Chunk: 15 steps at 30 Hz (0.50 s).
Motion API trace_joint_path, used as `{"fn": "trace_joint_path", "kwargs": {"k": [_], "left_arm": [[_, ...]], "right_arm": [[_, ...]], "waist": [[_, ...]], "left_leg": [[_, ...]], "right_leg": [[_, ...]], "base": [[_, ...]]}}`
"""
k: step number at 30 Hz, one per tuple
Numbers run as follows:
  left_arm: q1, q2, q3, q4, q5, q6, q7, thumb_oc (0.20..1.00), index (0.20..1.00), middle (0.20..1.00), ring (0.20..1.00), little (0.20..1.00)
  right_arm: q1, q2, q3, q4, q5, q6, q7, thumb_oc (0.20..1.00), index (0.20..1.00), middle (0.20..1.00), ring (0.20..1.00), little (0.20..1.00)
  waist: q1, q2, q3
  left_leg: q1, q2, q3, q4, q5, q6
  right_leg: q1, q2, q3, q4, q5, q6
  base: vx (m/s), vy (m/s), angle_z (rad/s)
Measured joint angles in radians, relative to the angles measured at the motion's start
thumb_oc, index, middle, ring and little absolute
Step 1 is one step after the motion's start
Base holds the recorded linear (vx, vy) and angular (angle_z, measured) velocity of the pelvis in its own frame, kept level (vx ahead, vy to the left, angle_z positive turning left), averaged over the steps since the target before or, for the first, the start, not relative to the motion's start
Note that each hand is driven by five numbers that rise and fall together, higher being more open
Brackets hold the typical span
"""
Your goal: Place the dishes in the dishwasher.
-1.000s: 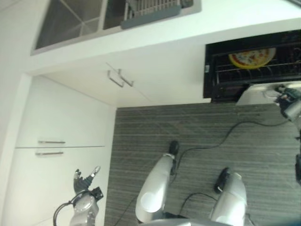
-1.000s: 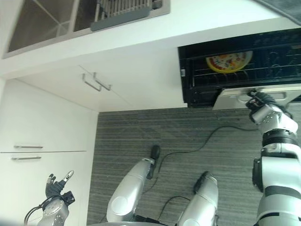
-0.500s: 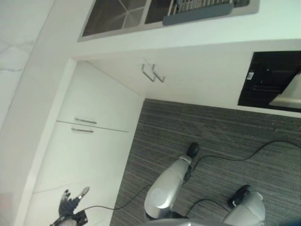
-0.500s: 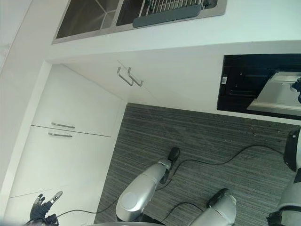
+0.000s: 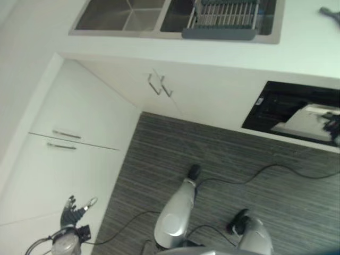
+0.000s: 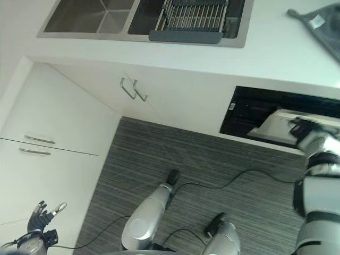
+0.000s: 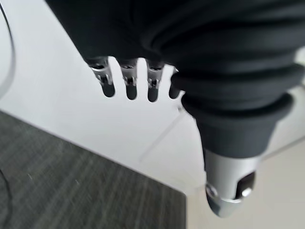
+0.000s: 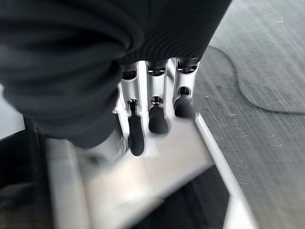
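Note:
The dishwasher [image 6: 248, 113] is a black opening under the white counter at the right. Its silver door [image 6: 277, 125] stands partly up across the opening and hides the inside. My right hand [image 6: 305, 129] lies on the door's outer edge. In the right wrist view its straight fingers [image 8: 157, 114] press flat on the silver door [image 8: 143, 183], and the hand is nearly closed. My left hand [image 5: 73, 209] hangs low at the left beside the white cupboards, with fingers [image 7: 128, 83] relaxed and holding nothing.
A steel double sink [image 5: 114, 13] with a grey dish rack [image 6: 188, 21] is set in the counter at the back. A dark cloth [image 6: 319, 25] lies on the counter at the right. White cupboards with bar handles [image 5: 159, 85] line the left side, above grey striped floor [image 5: 223, 154].
The camera has swung, shifting the whole picture. The dishwasher door has come up across the opening under my right hand, hiding the rack and the patterned plate seen a second ago.

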Motion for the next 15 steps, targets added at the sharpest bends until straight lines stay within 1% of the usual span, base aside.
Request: {"fn": "trace_joint_path", "kwargs": {"k": [1,2,4,5,7,8,9,11,12,13,14,15], "left_arm": [[-0.015,0.000,0.001,0.003,0.000,0.000,0.001,1.000,1.000,1.000,1.000,1.000],[-0.015,0.000,0.004,0.000,0.000,0.000,0.002,1.000,1.000,1.000,1.000,1.000],[-0.013,-0.002,0.012,0.001,-0.001,-0.007,0.012,1.000,1.000,1.000,1.000,1.000],[-0.013,-0.008,0.014,0.008,-0.001,-0.010,0.018,1.000,1.000,1.000,1.000,1.000],[-0.014,-0.030,0.015,0.009,-0.003,-0.024,0.018,1.000,1.000,1.000,1.000,1.000],[-0.005,-0.051,0.034,0.008,-0.004,-0.034,0.018,1.000,1.000,1.000,1.000,1.000],[0.000,-0.070,0.046,0.006,-0.007,-0.046,0.017,1.000,1.000,1.000,1.000,1.000],[0.001,-0.082,0.050,-0.008,-0.009,-0.071,0.016,1.000,1.000,1.000,1.000,1.000],[0.003,-0.083,0.050,-0.010,-0.009,-0.078,0.014,1.000,1.000,1.000,1.000,1.000],[0.003,-0.088,0.053,-0.010,-0.009,-0.093,0.012,1.000,1.000,1.000,1.000,1.000],[0.003,-0.097,0.052,-0.009,-0.009,-0.110,0.000,1.000,1.000,1.000,1.000,1.000],[0.003,-0.104,0.048,-0.009,-0.010,-0.114,-0.026,1.000,1.000,1.000,1.000,1.000]], "right_arm": [[0.067,0.056,0.003,-0.021,-0.014,-0.034,0.040,1.000,1.000,1.000,1.000,1.000],[0.082,0.074,0.004,-0.031,-0.007,-0.042,0.052,1.000,1.000,1.000,1.000,1.000],[0.162,0.119,-0.002,-0.159,0.031,-0.097,0.070,1.000,1.000,1.000,1.000,1.000],[0.207,0.158,-0.007,-0.241,0.061,-0.143,0.087,1.000,1.000,1.000,1.000,1.000],[0.250,0.192,-0.009,-0.304,0.063,-0.177,0.087,1.000,1.000,1.000,1.000,1.000],[0.318,0.247,-0.020,-0.432,0.077,-0.216,0.093,1.000,1.000,1.000,1.000,1.000],[0.356,0.294,-0.003,-0.474,0.089,-0.235,0.101,1.000,1.000,1.000,1.000,1.000],[0.408,0.322,0.003,-0.517,0.082,-0.267,0.095,1.000,1.000,1.000,1.000,1.000],[0.426,0.330,0.003,-0.517,0.078,-0.269,0.086,1.000,1.000,1.000,1.000,1.000],[0.431,0.339,0.003,-0.520,0.076,-0.289,0.073,1.000,1.000,1.000,1.000,1.000],[0.451,0.358,0.008,-0.512,0.052,-0.306,0.056,1.000,1.000,1.000,1.000,1.000],[0.467,0.370,0.015,-0.493,0.037,-0.313,0.053,1.000,1.000,1.000,1.000,1.000]], "waist": [[-0.002,-0.003,0.000],[-0.006,-0.002,0.000],[-0.018,-0.001,0.000],[-0.024,-0.001,0.001],[-0.041,-0.006,0.004],[-0.047,-0.011,0.006],[-0.063,-0.023,0.013],[-0.076,-0.032,0.018],[-0.092,-0.037,0.021],[-0.100,-0.041,0.023],[-0.113,-0.052,0.028],[-0.114,-0.055,0.029]], "left_leg": [[-0.026,0.010,0.013,0.006,-0.003,-0.003],[-0.037,0.010,0.018,0.006,-0.001,0.001],[-0.047,0.014,0.019,0.000,0.006,0.009],[-0.061,0.016,0.020,0.003,0.018,0.001],[-0.075,0.020,0.021,0.001,0.021,0.006],[-0.075,0.020,0.025,-0.002,0.020,0.008],[-0.074,0.032,0.045,-0.010,0.019,0.012],[-0.073,0.032,0.050,-0.014,0.020,0.015],[-0.070,0.034,0.052,-0.015,0.019,0.018],[-0.064,0.037,0.058,-0.020,0.018,0.019],[-0.046,0.046,0.074,-0.034,0.018,0.021],[-0.029,0.050,0.075,-0.044,0.017,0.022]], "right_leg": [[-0.026,0.003,0.016,0.000,0.005,-0.017],[-0.042,0.005,0.020,0.000,0.012,-0.017],[-0.052,0.010,0.025,-0.009,0.026,-0.018],[-0.060,0.021,0.026,-0.026,0.043,-0.020],[-0.073,0.023,0.029,-0.035,0.053,-0.017],[-0.074,0.025,0.036,-0.053,0.057,-0.019],[-0.072,0.040,0.051,-0.082,0.079,-0.014],[-0.064,0.044,0.055,-0.106,0.090,-0.007],[-0.057,0.047,0.055,-0.121,0.096,-0.006],[-0.046,0.055,0.058,-0.147,0.108,-0.004],[-0.031,0.067,0.070,-0.182,0.126,-0.001],[-0.008,0.075,0.071,-0.206,0.137,0.004]], "base": [[-0.13,-0.075,-0.23],[-0.09,-0.059,-0.23],[-0.15,-0.008,-0.07],[-0.18,-0.005,-0.07],[-0.11,-0.020,-0.04],[-0.13,-0.004,-0.22],[-0.11,-0.007,-0.28],[-0.11,-0.015,-0.17],[-0.12,-0.037,-0.10],[-0.16,-0.090,-0.26],[-0.16,-0.098,-0.29],[-0.18,-0.139,-0.26]]}}
